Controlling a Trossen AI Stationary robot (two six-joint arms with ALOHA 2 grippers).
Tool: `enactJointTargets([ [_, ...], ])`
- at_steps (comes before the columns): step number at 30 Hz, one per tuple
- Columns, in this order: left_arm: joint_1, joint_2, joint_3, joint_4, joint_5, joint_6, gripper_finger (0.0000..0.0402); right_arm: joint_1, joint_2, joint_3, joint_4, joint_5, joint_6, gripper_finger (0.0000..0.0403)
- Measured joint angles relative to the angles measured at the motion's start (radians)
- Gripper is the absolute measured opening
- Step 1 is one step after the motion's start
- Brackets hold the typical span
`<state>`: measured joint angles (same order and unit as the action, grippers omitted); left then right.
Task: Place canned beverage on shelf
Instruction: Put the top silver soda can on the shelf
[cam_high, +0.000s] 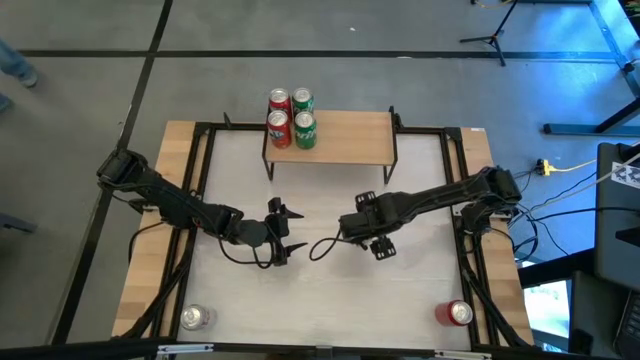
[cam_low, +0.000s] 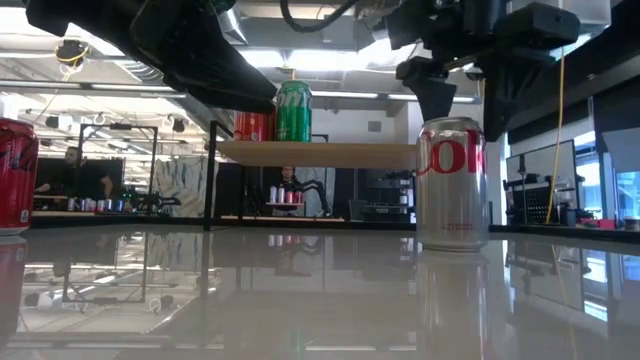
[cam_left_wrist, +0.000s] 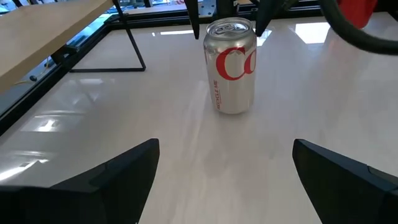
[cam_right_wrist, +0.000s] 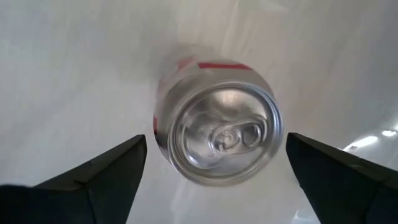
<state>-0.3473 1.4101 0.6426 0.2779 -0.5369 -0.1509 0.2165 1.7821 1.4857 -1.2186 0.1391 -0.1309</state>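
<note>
Right claw (cam_right_wrist: 211, 162) spread wide above silver can (cam_right_wrist: 217, 134)

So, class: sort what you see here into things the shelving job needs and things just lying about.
Job:
- silver can, upright on the table
- right claw, open above it
- shelf
- four cans already shelved

Lying about:
- left claw, open, waiting nearby
- cable
- yellow cord

Four cans (cam_high: 291, 117) on shelf (cam_high: 345, 138) left end; a can (cam_low: 452, 183) upright on tabletop (cam_high: 400, 290) under right gripper (cam_high: 376, 240), left gripper (cam_high: 281, 232) facing it.
</note>
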Motion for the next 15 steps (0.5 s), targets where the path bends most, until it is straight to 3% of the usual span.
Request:
enactJointTargets([
  [7,0.000,0.000,0.000,0.000,0.000,-0.003,0.0359,0.007,-0.015,0.085,-0.093,-0.015,0.123,0.0385],
  [15,0.000,0.000,0.000,0.003,0.006,-0.003,0.0359,0.007,-0.066,0.093,-0.079,-0.019,0.426,0.0385],
])
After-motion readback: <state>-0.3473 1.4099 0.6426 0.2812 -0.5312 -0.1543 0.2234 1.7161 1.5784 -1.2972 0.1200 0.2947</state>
